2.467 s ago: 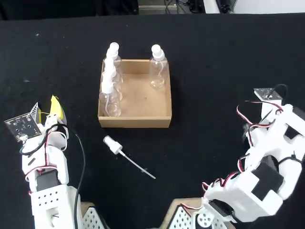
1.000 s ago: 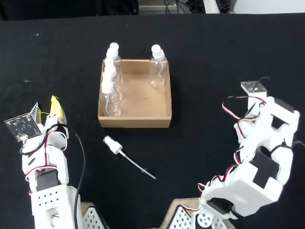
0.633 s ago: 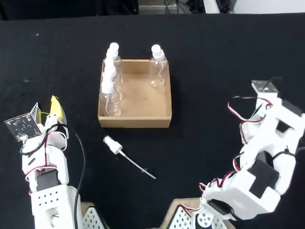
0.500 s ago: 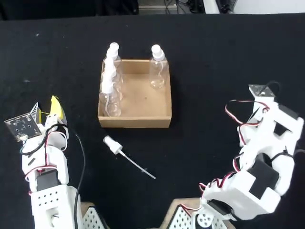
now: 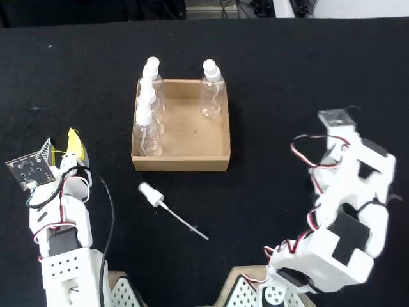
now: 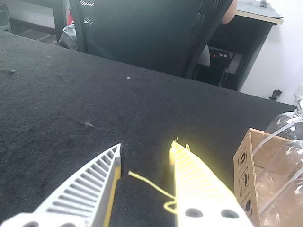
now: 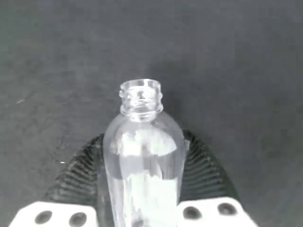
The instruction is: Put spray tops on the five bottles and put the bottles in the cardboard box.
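Observation:
An open cardboard box [image 5: 182, 137] sits mid-table. A row of clear bottles with white spray tops [image 5: 147, 118] stands along one side wall, and another capped bottle [image 5: 212, 93] stands at the far corner. A loose spray top [image 5: 152, 194] with its long tube lies on the cloth in front of the box. My right gripper [image 7: 142, 156] is shut on an uncapped clear bottle [image 7: 142, 137], its open neck pointing away from the wrist, over bare black cloth. The right arm [image 5: 348, 192] is off to the box's right. My left gripper [image 6: 144, 151] is open and holds nothing, left of the box [image 6: 246, 165].
Black cloth [image 5: 287, 77] covers the table. A loose yellow strand [image 6: 151, 189] hangs by the left gripper's yellow finger. A dark chair [image 6: 142, 28] stands beyond the table's far edge. Bare cloth lies between the box and the right arm.
The right arm has swayed sideways, shut its gripper on the bottle and now stands a little closer to the box. The left arm, box and loose spray top have not moved.

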You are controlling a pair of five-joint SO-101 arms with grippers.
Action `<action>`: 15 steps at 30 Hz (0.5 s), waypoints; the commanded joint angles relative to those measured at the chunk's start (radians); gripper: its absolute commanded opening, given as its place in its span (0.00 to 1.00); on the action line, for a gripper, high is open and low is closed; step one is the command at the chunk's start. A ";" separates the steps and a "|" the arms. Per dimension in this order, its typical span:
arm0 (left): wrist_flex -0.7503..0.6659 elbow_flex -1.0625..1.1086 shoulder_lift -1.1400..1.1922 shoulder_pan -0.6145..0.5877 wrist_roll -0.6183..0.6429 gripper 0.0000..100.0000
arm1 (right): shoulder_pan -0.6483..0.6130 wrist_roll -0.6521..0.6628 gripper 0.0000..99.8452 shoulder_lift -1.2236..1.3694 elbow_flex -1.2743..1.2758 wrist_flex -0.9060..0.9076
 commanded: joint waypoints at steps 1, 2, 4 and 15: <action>-0.015 0.024 -0.012 0.012 -0.009 0.13 | -0.083 0.203 0.01 -0.073 -0.054 0.003; -0.015 0.024 -0.012 0.012 -0.009 0.13 | -0.097 0.284 0.01 -0.074 -0.054 0.002; -0.015 0.024 -0.012 0.012 -0.009 0.13 | -0.115 0.437 0.01 -0.084 -0.054 0.006; -0.015 0.024 -0.012 0.012 -0.009 0.13 | -0.227 0.405 0.01 -0.166 -0.051 0.288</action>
